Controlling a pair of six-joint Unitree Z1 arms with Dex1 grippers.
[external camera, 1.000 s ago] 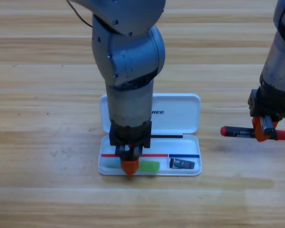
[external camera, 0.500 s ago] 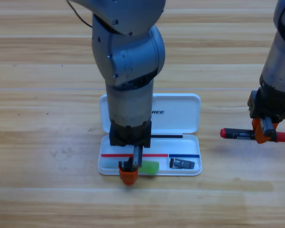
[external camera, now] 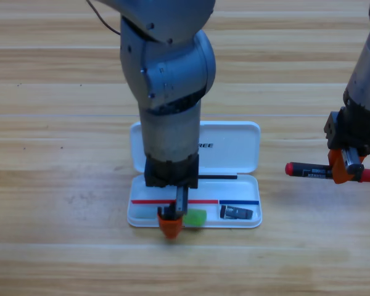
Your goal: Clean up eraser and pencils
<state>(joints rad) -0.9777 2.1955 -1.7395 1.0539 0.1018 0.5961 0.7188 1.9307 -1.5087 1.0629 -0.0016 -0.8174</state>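
Now the left hand (external camera: 171,226) hangs over the case's (external camera: 228,148) front rim beside the green pencil (external camera: 196,216), grip unclear; eraser (external camera: 236,213) inside; right of the case, the right hand (external camera: 343,168) grasps the red pencil (external camera: 308,170).

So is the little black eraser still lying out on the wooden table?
No, the eraser lies inside the white case, in its lower tray at the right end, not on the table.

cam: 1, fixed | high, looks down | table (external camera: 61,123) close
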